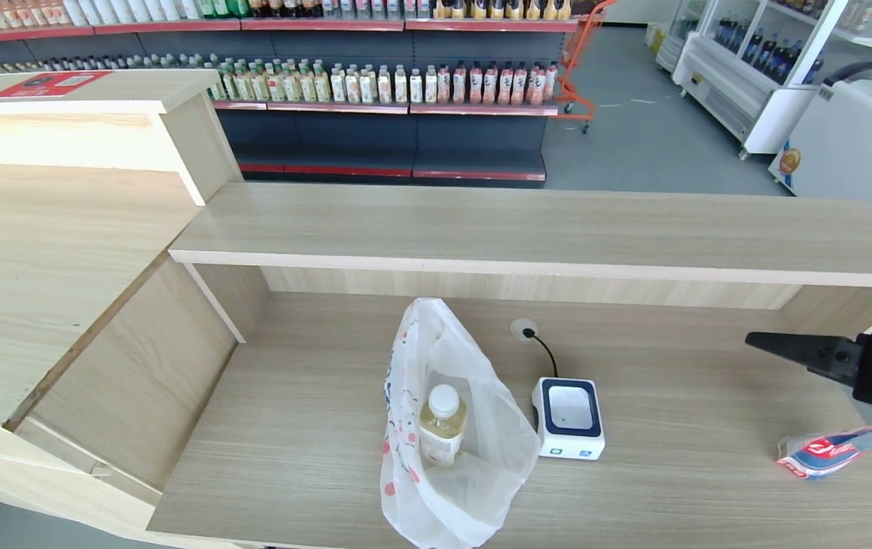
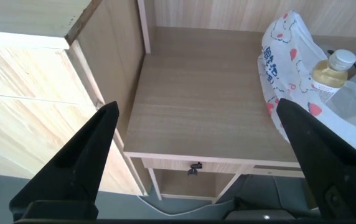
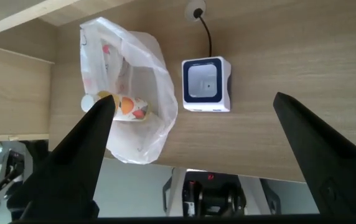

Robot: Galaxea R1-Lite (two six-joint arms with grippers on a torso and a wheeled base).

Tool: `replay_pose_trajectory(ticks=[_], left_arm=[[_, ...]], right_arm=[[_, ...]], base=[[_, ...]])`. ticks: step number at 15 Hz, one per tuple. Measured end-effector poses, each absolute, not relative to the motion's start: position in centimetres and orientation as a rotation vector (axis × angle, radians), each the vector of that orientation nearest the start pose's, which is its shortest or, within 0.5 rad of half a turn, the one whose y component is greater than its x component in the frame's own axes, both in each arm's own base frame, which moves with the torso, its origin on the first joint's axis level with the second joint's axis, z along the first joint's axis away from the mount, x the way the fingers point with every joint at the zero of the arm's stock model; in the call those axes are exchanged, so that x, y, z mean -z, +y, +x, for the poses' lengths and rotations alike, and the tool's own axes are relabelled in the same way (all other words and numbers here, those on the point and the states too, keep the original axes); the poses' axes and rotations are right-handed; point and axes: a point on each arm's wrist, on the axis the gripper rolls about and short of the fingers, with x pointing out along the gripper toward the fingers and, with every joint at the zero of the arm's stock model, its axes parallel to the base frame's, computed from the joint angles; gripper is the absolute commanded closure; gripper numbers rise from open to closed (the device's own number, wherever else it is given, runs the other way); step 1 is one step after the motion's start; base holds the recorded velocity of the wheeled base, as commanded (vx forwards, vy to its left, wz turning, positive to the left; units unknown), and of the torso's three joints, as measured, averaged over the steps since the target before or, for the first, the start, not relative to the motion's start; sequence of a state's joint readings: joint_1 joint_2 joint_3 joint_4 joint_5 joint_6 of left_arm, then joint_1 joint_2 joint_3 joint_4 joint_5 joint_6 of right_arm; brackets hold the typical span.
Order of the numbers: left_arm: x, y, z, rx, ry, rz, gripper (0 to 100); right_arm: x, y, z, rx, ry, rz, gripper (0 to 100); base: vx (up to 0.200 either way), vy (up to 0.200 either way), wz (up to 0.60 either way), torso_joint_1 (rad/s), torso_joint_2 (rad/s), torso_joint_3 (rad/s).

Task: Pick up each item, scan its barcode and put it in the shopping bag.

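A translucent white shopping bag (image 1: 447, 473) (image 2: 287, 56) (image 3: 142, 68) with red dots lies open on the wooden counter (image 1: 313, 427). Inside it stands a bottle (image 1: 443, 423) (image 2: 332, 70) (image 3: 128, 107) with a white cap and pale yellow drink. Just right of the bag sits the white barcode scanner (image 1: 569, 418) (image 3: 206, 84), window facing up. A red, white and blue snack packet (image 1: 825, 451) lies at the counter's right edge. My right gripper (image 1: 767, 345) (image 3: 193, 99) hovers open above the counter, behind the packet and right of the scanner. My left gripper (image 2: 198, 104) is open over the counter's near left corner, holding nothing.
A raised ledge (image 1: 542, 236) runs along the back of the counter and a side panel (image 1: 138, 381) closes its left. The scanner's black cable (image 1: 544, 351) leads to a grommet behind it. Store shelves with bottles (image 1: 405, 84) and freezers (image 1: 847, 130) stand beyond.
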State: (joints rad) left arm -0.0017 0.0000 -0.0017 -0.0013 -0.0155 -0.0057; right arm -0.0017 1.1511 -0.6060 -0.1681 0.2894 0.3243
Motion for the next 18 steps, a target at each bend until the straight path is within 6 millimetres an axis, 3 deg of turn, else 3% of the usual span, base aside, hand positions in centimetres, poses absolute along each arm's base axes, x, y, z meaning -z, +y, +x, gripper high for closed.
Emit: replay_pose_trajectory(ticks=[6, 14, 18], left_arm=[[-7.61, -0.04, -2.29, 0.017, -0.003, -0.004, 0], [-7.60, -0.03, -2.29, 0.016, -0.002, 0.000, 0], [-7.60, -0.04, -2.29, 0.017, -0.003, -0.005, 0]], right_arm=[[-20.93, 0.59, 15.69, -0.208, 0.452, 0.389, 0], [-20.77, 0.58, 15.32, -0.200, 0.476, 0.408, 0], [-20.86, 0.44, 15.15, -0.185, 0.473, 0.432, 0]], base=[[0.000, 0.000, 0.00, 0.000, 0.00, 0.000], [-0.200, 0.000, 0.00, 0.005, 0.00, 0.002], [0.000, -0.050, 0.00, 0.001, 0.00, -0.002]])
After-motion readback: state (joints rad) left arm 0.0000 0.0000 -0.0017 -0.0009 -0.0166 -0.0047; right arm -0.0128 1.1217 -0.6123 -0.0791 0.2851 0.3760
